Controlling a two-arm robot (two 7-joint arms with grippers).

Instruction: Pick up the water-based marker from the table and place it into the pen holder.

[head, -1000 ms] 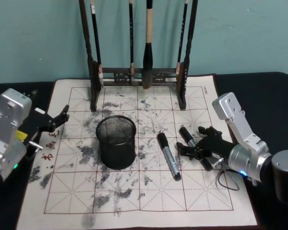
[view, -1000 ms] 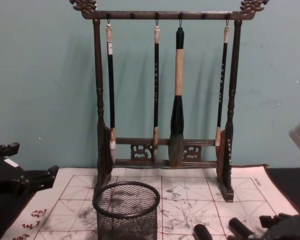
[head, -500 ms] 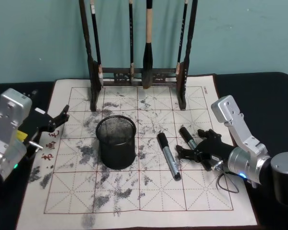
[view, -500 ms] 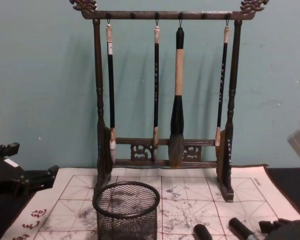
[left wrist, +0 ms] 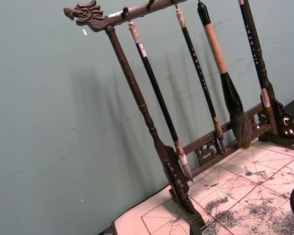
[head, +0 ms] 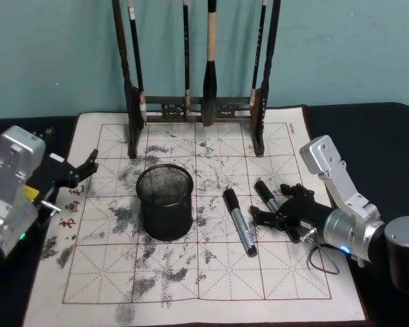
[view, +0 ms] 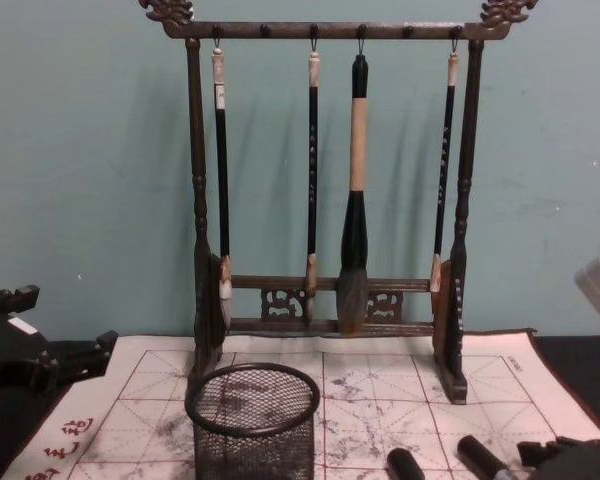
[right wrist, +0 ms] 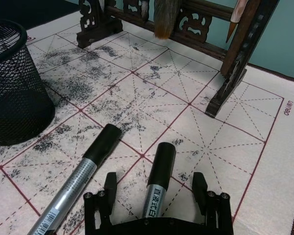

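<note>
Two markers with silver barrels and black caps lie on the ink-stained practice mat. One marker [head: 239, 221] [right wrist: 83, 178] is just right of the pen holder [head: 165, 203] [view: 253, 421] [right wrist: 12, 83], a black mesh cup. The other marker [head: 264, 193] [right wrist: 157, 183] lies farther right. My right gripper [head: 277, 217] [right wrist: 155, 192] is low over this second marker and open. One finger stands on each side of the barrel, with the fingertips [right wrist: 110, 185] apart from it. My left gripper [head: 82, 171] [view: 65, 358] rests open at the mat's left edge.
A tall dark wooden brush rack [head: 198, 102] [view: 330, 200] [left wrist: 186, 122] with several hanging brushes stands at the back of the mat [head: 198, 272]. A black cable [head: 322, 259] lies by the right arm. Black tabletop borders the mat on both sides.
The right gripper has shifted slightly down and inward along the right-hand marker. Both markers, the pen holder and the left arm have stayed put.
</note>
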